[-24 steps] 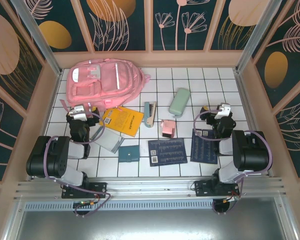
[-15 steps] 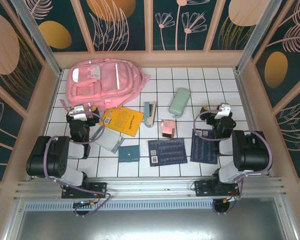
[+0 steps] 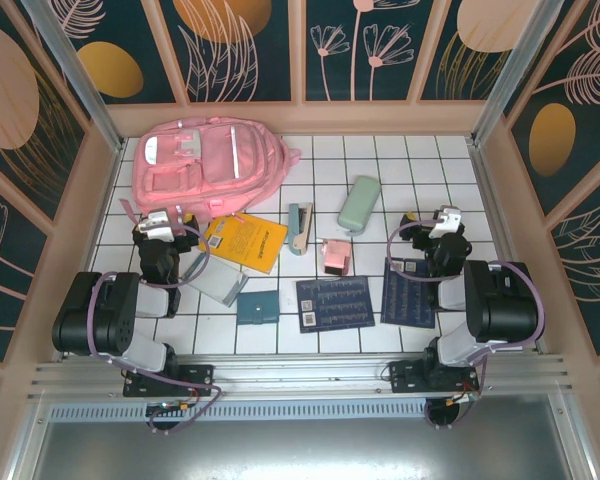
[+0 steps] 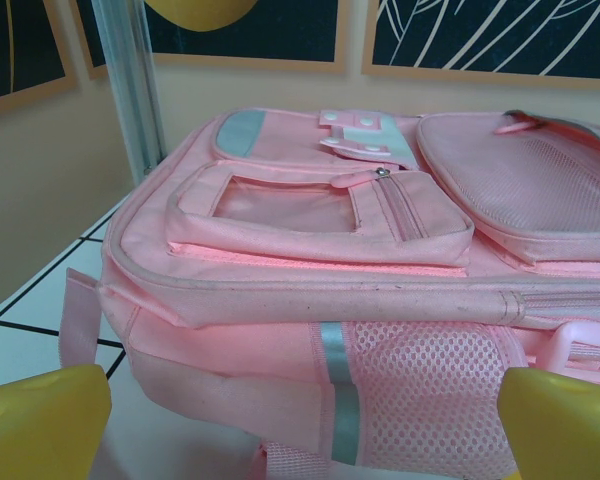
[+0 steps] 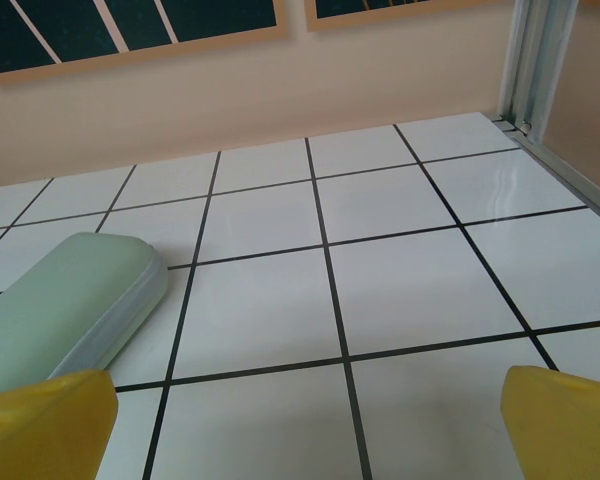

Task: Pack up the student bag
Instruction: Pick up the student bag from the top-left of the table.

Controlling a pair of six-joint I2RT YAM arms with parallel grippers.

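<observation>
At the far left corner of the table lies the bag (image 3: 205, 165), flat on its back with its front pockets up. Across the last second we see no change: neither arm has stirred, and every item sits where it sat. We judge that packing has not started.

The left gripper (image 4: 298, 425) hovers just short of the bag's near side, its yellow fingers spread wide and holding nothing. The right gripper (image 5: 305, 420) is well to the right of the bag, likewise spread and empty above bare tile.

The items to pack are scattered on the near and right sides of the bag:
- The yellow book (image 3: 245, 241) is just beside its near edge.
- The stapler (image 3: 300, 228) lies a little further right of the bag.
- The green case (image 3: 359, 203) and a small pink box (image 3: 334, 257) are further right again.
- A grey pouch (image 3: 215, 283), a teal wallet (image 3: 257, 306) and two dark sheets (image 3: 334, 302) are well apart from the bag, on its near side.

What stands in the way, as we read it, is the bag itself. From the left wrist its zips look shut, so a compartment must be opened before anything goes in. The book also crowds the approach to the bag's near edge.
</observation>
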